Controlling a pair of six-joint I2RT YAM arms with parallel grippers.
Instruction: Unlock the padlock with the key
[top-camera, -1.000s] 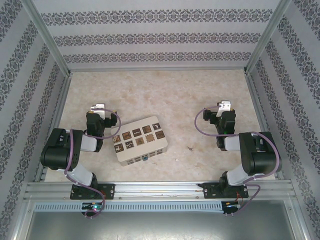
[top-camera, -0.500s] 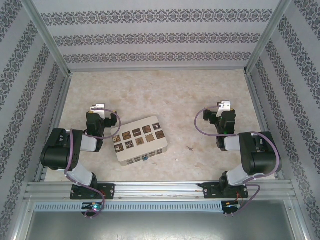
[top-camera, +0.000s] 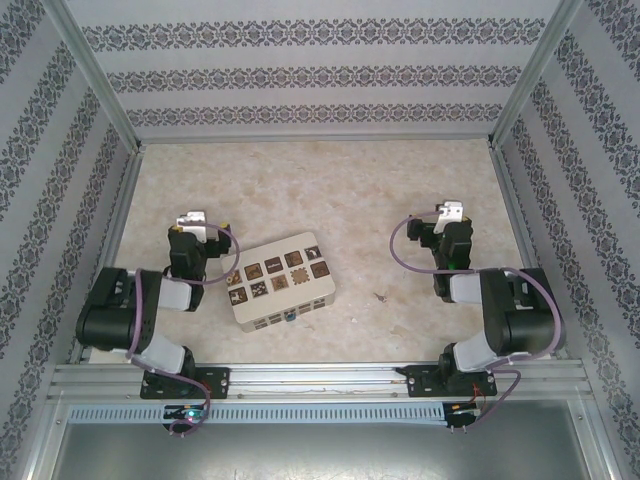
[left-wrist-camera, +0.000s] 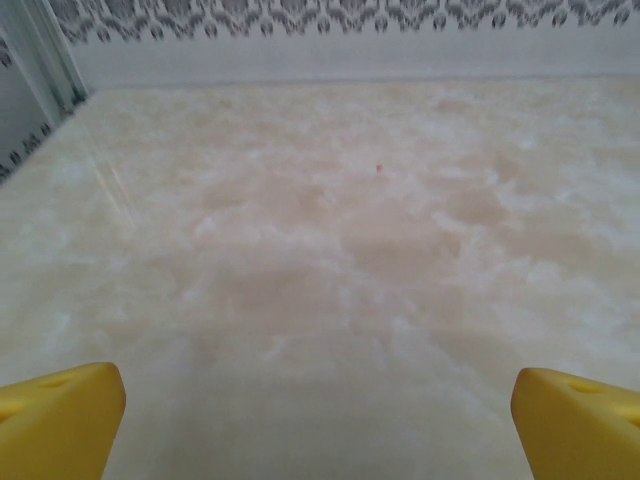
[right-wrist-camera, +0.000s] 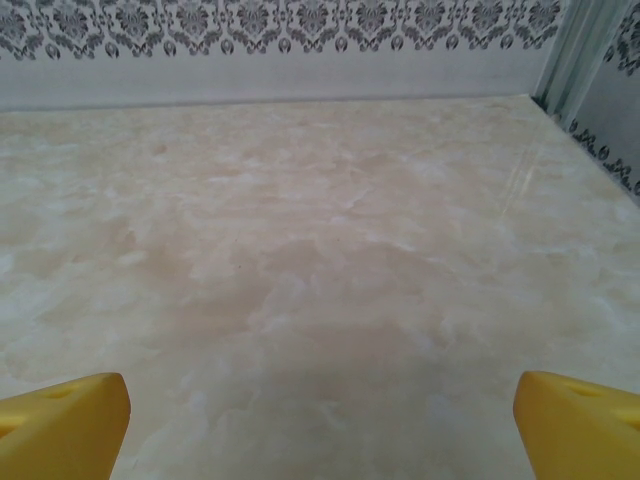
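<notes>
- From above, we saw the tiny blue padlock at the near face of the cream brown-tiled box, and the slim dark metal key on the pale marbled counter to its right.
- At the left wrist, the left tool stood wide over the counter.
- At the right wrist, the right tool stood wide, holding nothing.

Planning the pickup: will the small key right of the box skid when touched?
The key looks tiny and thin, so probably light and apt to skid on the smooth table. Seemingly lying flat, it may be fiddly to pinch.
</notes>
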